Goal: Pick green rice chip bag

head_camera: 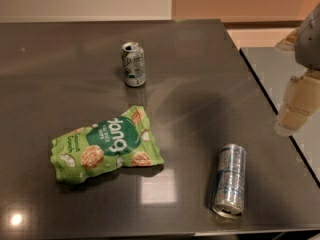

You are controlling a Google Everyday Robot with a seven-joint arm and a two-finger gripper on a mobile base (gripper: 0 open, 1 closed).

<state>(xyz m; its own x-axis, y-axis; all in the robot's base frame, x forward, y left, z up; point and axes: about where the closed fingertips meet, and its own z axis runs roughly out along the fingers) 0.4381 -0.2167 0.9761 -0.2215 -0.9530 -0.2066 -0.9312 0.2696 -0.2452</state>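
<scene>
The green rice chip bag [106,145] lies flat on the dark grey table [200,59], left of centre near the front. It is a crinkled light-green pouch with a dark green circle, white "dang" lettering and pictures of round tan chips. My gripper [298,104] hangs at the right edge of the view, above the table's right edge and far to the right of the bag. It holds nothing.
A green-and-white soda can [133,64] stands upright behind the bag. A silver-blue slim can [230,180] lies on its side at the front right. A second grey surface [272,69] adjoins the table's right side. A wall runs behind.
</scene>
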